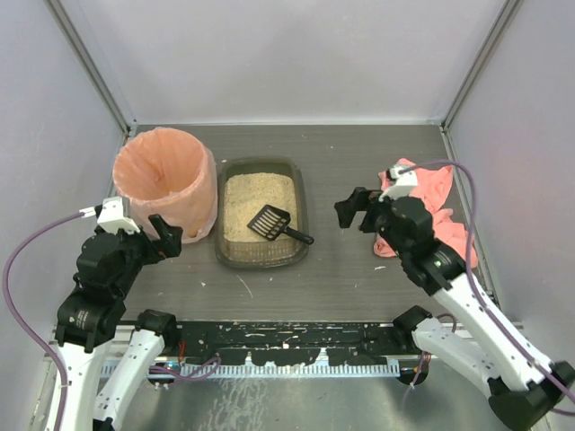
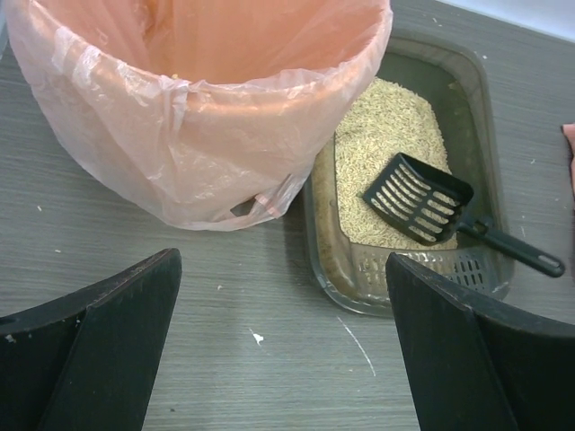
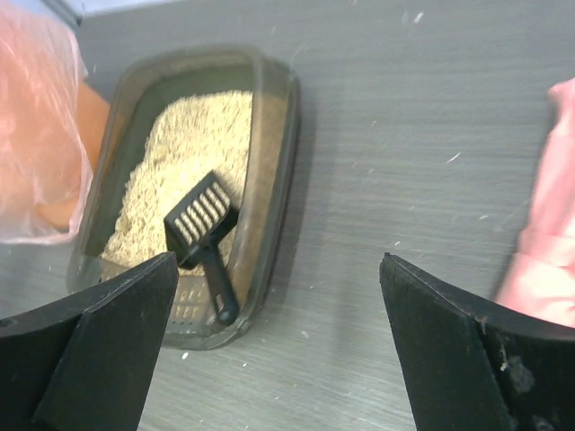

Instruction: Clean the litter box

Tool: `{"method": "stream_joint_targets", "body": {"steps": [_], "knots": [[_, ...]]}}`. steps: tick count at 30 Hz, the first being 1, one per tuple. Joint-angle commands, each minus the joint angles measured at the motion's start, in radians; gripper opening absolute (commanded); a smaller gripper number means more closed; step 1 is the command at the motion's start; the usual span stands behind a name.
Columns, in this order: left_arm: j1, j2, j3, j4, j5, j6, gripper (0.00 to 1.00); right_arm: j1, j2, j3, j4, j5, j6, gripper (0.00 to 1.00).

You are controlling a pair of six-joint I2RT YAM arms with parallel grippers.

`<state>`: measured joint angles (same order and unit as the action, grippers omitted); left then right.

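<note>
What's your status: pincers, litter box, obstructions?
Left pincer open, empty. Right pincer open, empty. Litter box: scoop resting in litter, unheld. Bin beside it; path clear.

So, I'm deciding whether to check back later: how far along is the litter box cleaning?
Done: nothing I can confirm; the bottom of the bin is hidden. In hand: nothing; left claw and right claw are open, the scoop lies in the litter box. Left: possibly scooping waste into the bin.

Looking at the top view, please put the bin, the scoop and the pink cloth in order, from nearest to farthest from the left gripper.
1. Bin, just beyond the left gripper.
2. Scoop, in the litter box, centre.
3. Pink cloth, far right.
</note>
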<state>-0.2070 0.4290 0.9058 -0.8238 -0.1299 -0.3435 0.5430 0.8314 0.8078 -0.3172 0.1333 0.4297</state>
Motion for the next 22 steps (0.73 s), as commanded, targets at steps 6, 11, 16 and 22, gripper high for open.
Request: {"method": "stream_joint_targets", "body": {"steps": [6,11,16,22], "knots": [[0.007,0.002,-0.002,0.039,0.038,-0.013,0.98,0.005,-0.348,-0.043,-0.136,0.263,-0.106,1.0],[0.006,0.004,-0.018,0.045,0.007,-0.009,0.98,0.005,-0.455,-0.076,-0.142,0.25,-0.079,1.0],[0.006,0.006,-0.023,0.044,-0.001,-0.011,0.98,0.005,-0.571,-0.113,-0.104,0.216,-0.068,1.0],[0.007,0.002,-0.026,0.047,-0.023,-0.016,0.98,0.005,-0.605,-0.091,-0.138,0.233,-0.076,1.0]]}}
